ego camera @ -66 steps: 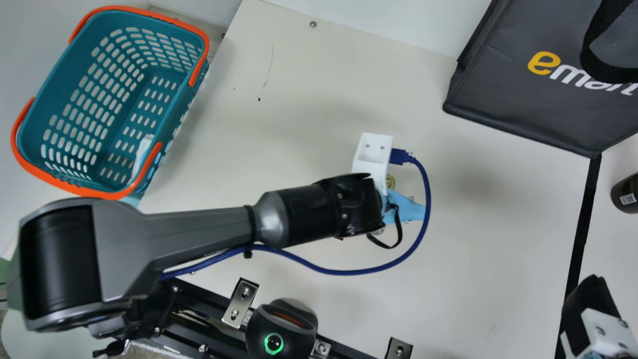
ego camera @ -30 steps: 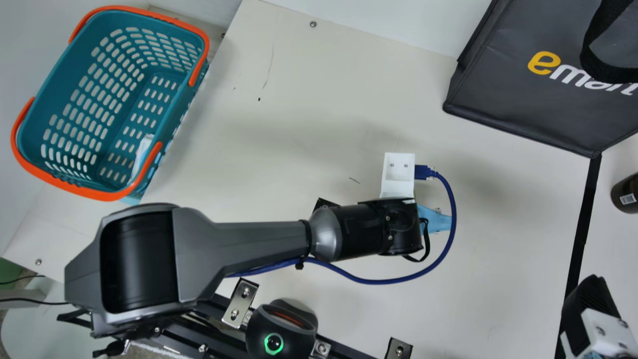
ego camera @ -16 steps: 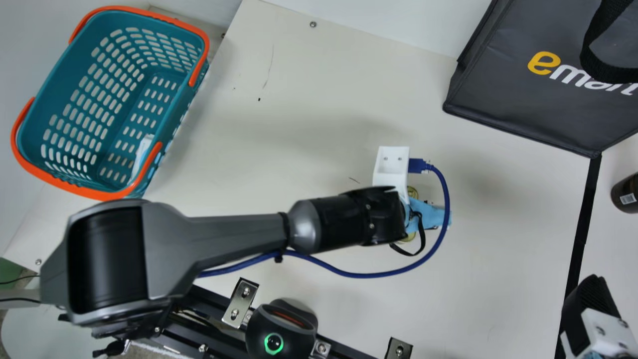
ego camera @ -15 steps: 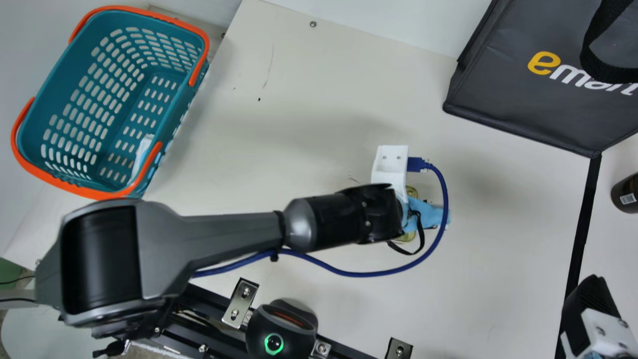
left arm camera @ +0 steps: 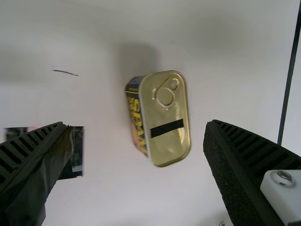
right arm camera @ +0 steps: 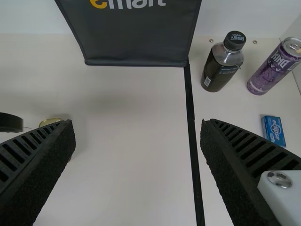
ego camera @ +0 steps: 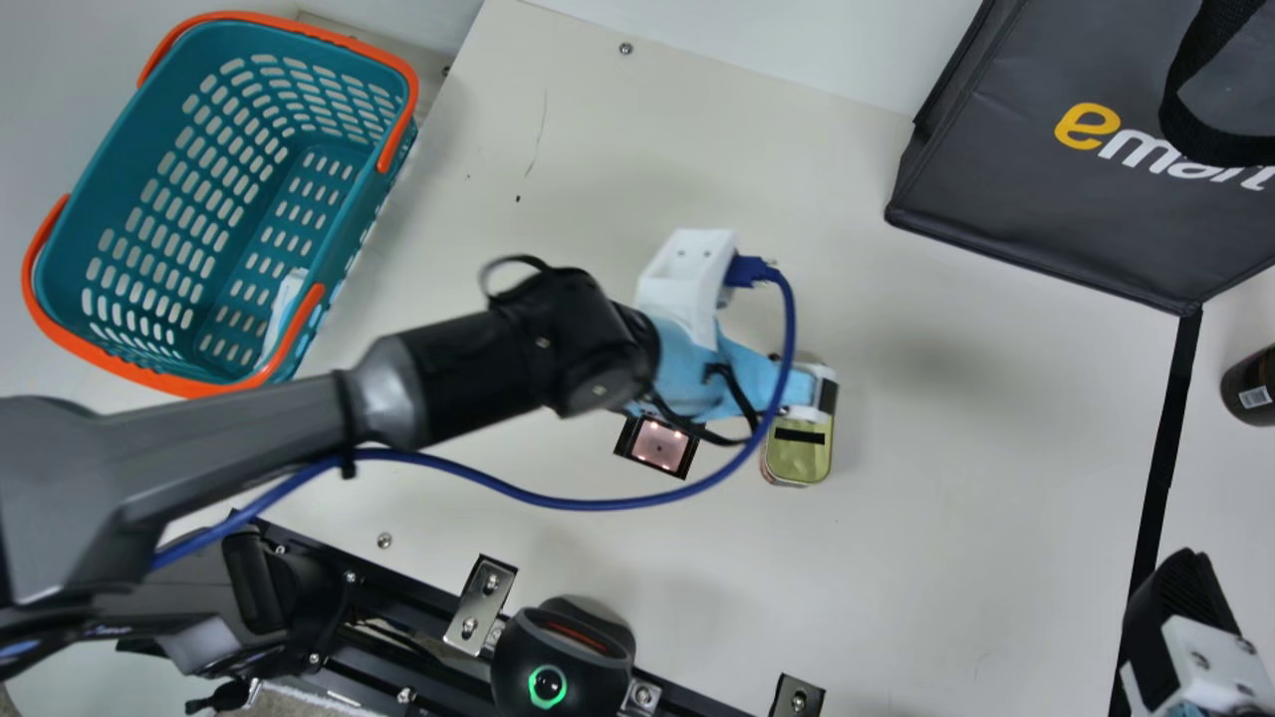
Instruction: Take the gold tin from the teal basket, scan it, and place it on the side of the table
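Note:
My left gripper [ego camera: 812, 393] is over the middle of the table in the main view, and the gold tin [ego camera: 800, 453] shows just below and beside it. In the left wrist view the gold tin [left arm camera: 170, 122], with a black strip on its lid, lies between the spread fingers of my left gripper [left arm camera: 136, 141], touching neither. The scanner's lit window [ego camera: 658, 445] is left of the tin in the main view. My right gripper [ego camera: 1180, 597] rests at the right edge there; the right wrist view has my right gripper [right arm camera: 136, 141] open with nothing held. The teal basket [ego camera: 344, 214] stands at the upper left.
A dark bag [ego camera: 1056, 199] stands at the back right. Beyond the black tape line are a dark bottle [right arm camera: 223, 63], a purple can [right arm camera: 275, 66] and a small blue box [right arm camera: 273, 131]. A black round device [ego camera: 563, 657] sits at the table's near edge.
My left arm has drawn back to the left and its wrist has tilted, leaving the tin more in the open on the table. The right gripper has kept still.

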`<state>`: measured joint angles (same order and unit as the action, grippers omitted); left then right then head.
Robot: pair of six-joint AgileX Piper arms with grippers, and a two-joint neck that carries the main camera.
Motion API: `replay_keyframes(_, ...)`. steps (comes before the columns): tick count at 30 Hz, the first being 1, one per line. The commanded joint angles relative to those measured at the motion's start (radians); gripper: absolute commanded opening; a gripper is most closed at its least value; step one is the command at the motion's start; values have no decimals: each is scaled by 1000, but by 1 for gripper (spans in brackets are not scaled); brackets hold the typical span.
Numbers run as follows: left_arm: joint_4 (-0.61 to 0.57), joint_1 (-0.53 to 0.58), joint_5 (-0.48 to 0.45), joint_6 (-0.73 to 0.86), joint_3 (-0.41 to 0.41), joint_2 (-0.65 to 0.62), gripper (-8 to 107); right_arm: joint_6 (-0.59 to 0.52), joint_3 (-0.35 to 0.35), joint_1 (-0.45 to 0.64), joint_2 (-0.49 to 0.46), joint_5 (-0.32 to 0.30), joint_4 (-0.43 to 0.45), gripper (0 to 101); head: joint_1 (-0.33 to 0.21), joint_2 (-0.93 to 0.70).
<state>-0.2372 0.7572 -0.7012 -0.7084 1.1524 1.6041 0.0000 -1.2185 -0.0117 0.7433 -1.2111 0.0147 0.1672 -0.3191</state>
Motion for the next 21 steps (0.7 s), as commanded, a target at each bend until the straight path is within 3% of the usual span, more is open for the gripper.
replay_keyframes(1, -41, -55, -14, 170, -25, -53, 90, 0, 0, 0, 0, 0, 0, 95, -29, -2)
replay_keyframes(11, -83, -251, -108, 400, -90, -213, 90, 0, 0, 0, 0, 0, 0, 95, -29, -2)
replay_keyframes(21, -25, -411, -188, 513, -131, -369, 90, 0, 0, 0, 0, 0, 0, 95, -29, -2)
